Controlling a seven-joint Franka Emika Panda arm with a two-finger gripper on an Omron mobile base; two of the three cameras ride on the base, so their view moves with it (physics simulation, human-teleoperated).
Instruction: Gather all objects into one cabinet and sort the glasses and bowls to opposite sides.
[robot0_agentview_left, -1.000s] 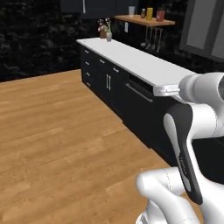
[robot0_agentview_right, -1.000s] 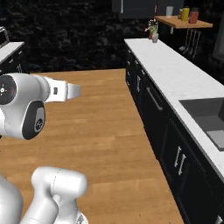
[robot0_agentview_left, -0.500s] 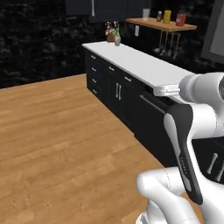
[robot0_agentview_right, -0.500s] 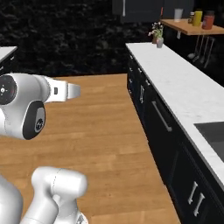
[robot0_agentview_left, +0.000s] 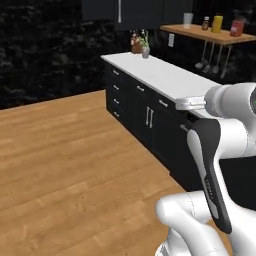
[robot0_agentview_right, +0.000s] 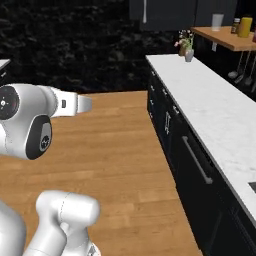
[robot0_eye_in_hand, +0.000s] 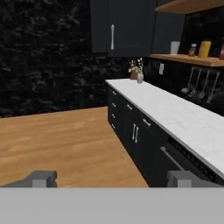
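You're in the approach leg, by my read: nothing to grasp yet, so the job is getting the base lined up w/ the cabinet (robot0_eye_in_hand: 120, 26). It hangs on the far wall above the end of the white surface (robot0_eye_in_hand: 175, 113), door closed, slim white handle (robot0_eye_in_hand: 112, 37) upright near the door's left edge.

Fingers (robot0_eye_in_hand: 43, 178) sit wide apart at the bottom of the hand view, released, nothing between them. Keep them that way till you reach the handle.

Cups and bowl: can't pick them out from here. A pale cup-like thing and a few jars stand on the wooden shelf (robot0_eye_in_hand: 188, 57) right of the cabinet, too small to tell what they are (don't assume they're yours). A small vase w/ flowers (robot0_eye_in_hand: 139, 72) stands at the surface's far end, just below the cabinet.

To do it well:
- Drive along the wood floor (robot0_agentview_left: 65, 165) parallel to the surface, keeping off the black drawer fronts (robot0_agentview_right: 175, 130).
- Stop short of the far wall so the door has room to swing.
- Keep the handle centred in the hand view as you close in.
- Arm is tucked near the base now; I'd raise it only once parked.
- Mind the vase when reaching up; it's the likeliest thing to clip.
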